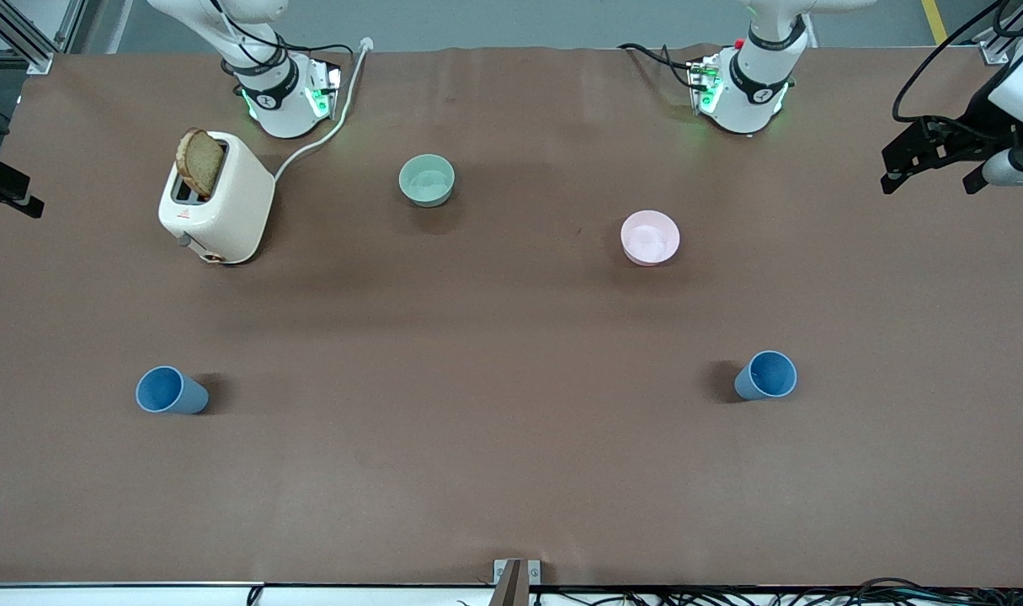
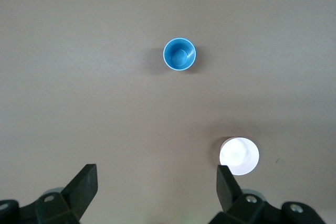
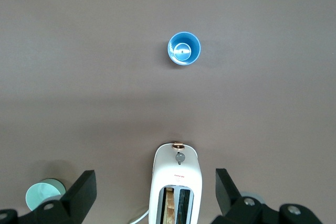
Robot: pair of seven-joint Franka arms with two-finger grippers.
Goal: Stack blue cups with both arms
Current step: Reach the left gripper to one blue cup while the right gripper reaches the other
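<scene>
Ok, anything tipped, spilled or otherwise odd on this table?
Nothing stands out. Both blue cups stand upright and apart, the green bowl and pink bowl sit level, and the toaster holds a bread slice.

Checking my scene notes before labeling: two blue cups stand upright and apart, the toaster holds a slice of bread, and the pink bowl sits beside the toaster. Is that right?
One detail is off. The front view shows the pale green bowl beside the toaster, not the pink bowl, which sits toward the left arm's end. The two blue cups do stand upright and apart, and the bread is in the toaster.
</scene>
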